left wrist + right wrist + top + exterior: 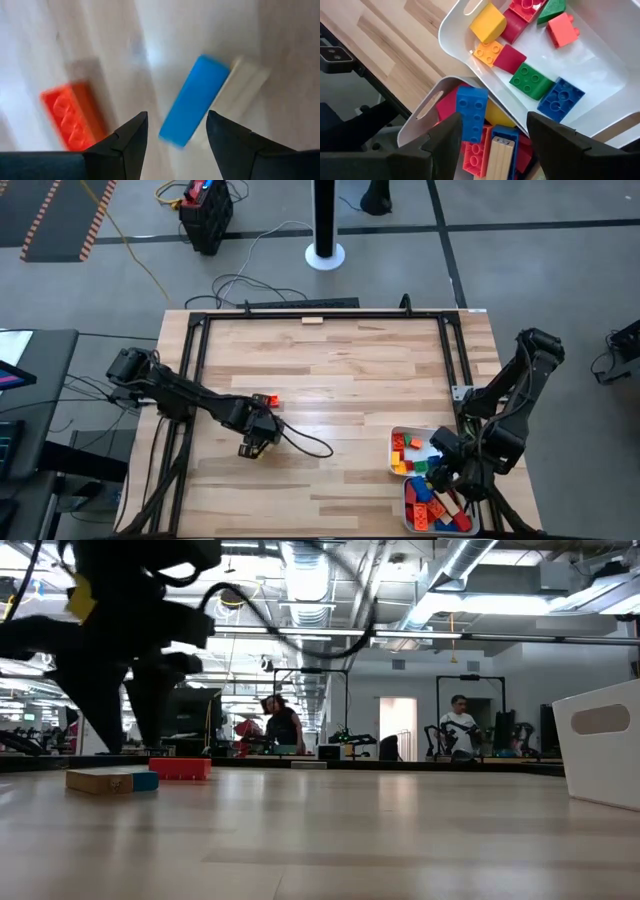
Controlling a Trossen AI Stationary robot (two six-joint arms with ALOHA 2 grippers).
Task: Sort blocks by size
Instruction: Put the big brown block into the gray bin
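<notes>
- Over the left half of the wooden table (340, 370), the left gripper (255, 442) is seen reaching down, its jaws parted with nothing between them.
- Just beyond its fingers (131, 141), a blue block (192, 100) is seen lying on the wood, touching a pale block (247, 82) beside it; the latter is blurred and is probably plain wood.
- A red studded block (72, 117) is seen a little apart from that pair; in the high view it shows beside the wrist (266, 400).
- From table height, the tan and blue pair (110, 780) and the red block (180, 769) are seen resting flat on the table, below the dark arm.
- At the table's near right corner, the right gripper (448, 470) is held above two white trays (394, 442), its jaws wide apart and empty.
- One tray (615, 95) is seen holding short blocks: yellow, orange, red, green and blue.
- The other tray (425, 112), partly under the first, is seen holding longer blocks, among them a blue studded one (472, 112) and a plain wooden one (499, 157).
</notes>
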